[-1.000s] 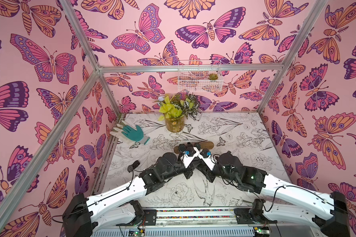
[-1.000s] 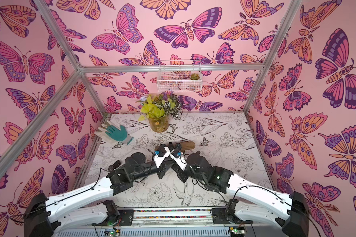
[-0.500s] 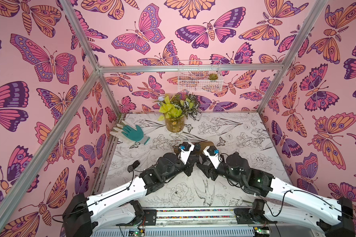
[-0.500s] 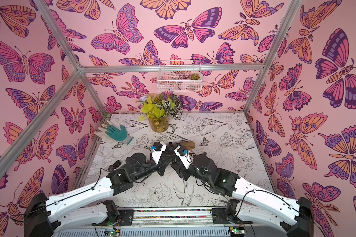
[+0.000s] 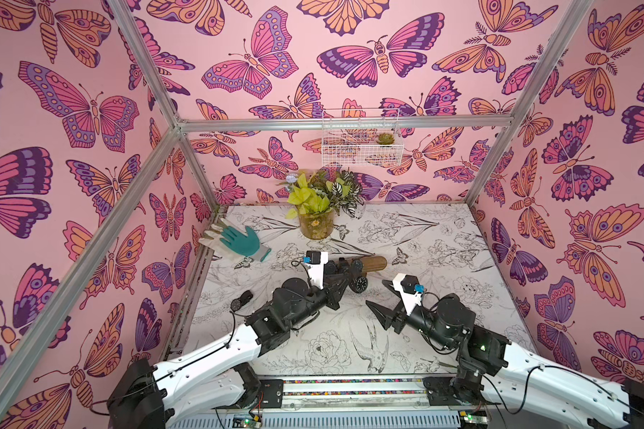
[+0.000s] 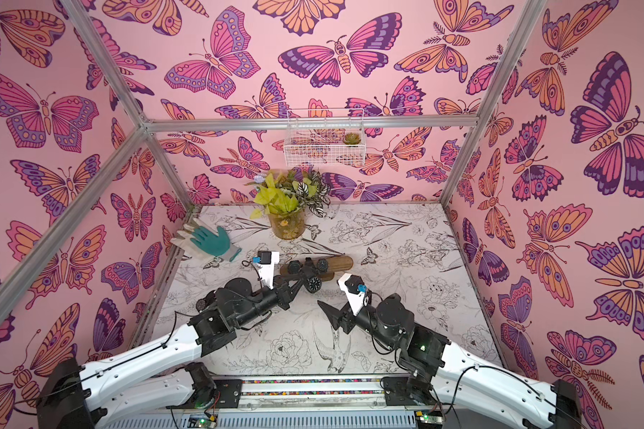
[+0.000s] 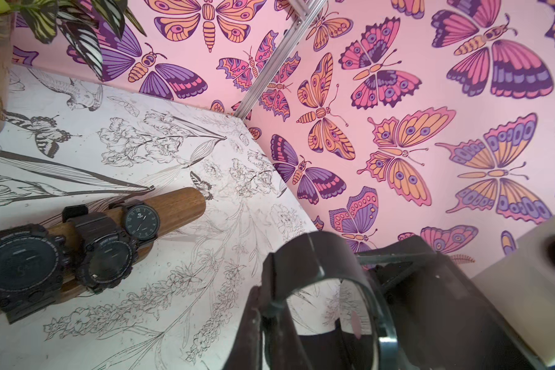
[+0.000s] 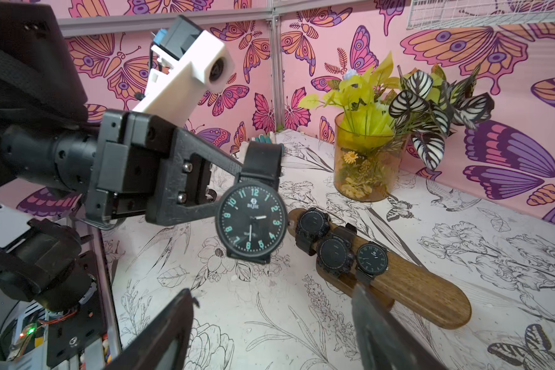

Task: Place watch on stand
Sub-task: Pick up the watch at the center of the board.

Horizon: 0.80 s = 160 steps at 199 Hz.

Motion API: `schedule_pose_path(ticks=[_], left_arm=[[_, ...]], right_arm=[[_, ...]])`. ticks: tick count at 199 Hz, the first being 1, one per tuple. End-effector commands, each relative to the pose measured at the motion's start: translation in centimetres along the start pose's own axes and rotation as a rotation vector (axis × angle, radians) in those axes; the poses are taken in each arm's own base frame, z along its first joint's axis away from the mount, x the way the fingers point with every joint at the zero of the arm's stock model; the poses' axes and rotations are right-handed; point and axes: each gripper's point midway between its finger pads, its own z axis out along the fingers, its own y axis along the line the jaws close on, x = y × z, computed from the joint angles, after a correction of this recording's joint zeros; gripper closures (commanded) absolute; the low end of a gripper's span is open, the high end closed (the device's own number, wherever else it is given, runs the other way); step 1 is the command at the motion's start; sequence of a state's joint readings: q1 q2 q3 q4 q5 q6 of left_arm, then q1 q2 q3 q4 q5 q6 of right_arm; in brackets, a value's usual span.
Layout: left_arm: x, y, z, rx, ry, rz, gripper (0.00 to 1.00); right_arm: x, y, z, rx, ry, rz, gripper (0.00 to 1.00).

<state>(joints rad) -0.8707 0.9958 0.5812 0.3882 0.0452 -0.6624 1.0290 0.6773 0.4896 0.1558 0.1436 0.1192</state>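
Three black wristwatches (image 8: 335, 256) are seen strapped side by side around the long brown wooden stand with rounded ends (image 8: 414, 285), which is set on the white table printed with line-drawn flowers (image 5: 443, 260); the bar's end toward the robot's right is bare wood. A fourth, black round watch with turquoise numerals (image 8: 252, 221) is held off the table, just in front of the stand and apart from it. Its black strap is pinched in the left gripper (image 5: 347, 280), whose jaws are pressed together on the band, and the dial is turned toward the right arm. The right gripper (image 5: 375, 293) is positioned near that watch with its jaws spread wide, and nothing is held between them. One more small black watch (image 5: 241, 300) is seen lying flat on the table beside the left arm. A teal and white work glove (image 5: 238, 241) is laid near the table's far left corner. An amber glass pot of yellow-green and striped leaves (image 5: 316, 226) is placed by the back wall, under a white wire basket (image 5: 361, 141).
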Motion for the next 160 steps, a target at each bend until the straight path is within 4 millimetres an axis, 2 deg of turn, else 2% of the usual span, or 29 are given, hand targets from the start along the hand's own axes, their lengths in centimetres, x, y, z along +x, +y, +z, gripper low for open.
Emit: schedule_pose_path(ticks=[1, 57, 93, 160], left_arm=[[-0.3, -0.8, -0.3, 0.063, -0.029, -0.01, 1.0], [-0.3, -1.8, 0.3, 0.112, -0.032, 0.023, 1.0], [0.0, -2.1, 0.4, 0.118, -0.027, 0.045, 1.0], [0.3, -2.6, 0.7, 0.122, -0.022, 0.083, 1.0]], right_arm=[[-1.5, -0.1, 0.0, 0.008, -0.055, -0.009, 0.2], [-3.4, 1.1, 0.8, -0.045, -0.106, 0.007, 0.23], [-3.6, 0.5, 1.6, -0.003, -0.094, -0.001, 0.28], [-4.0, 0.0, 2.7, 0.039, -0.096, -0.013, 0.3]])
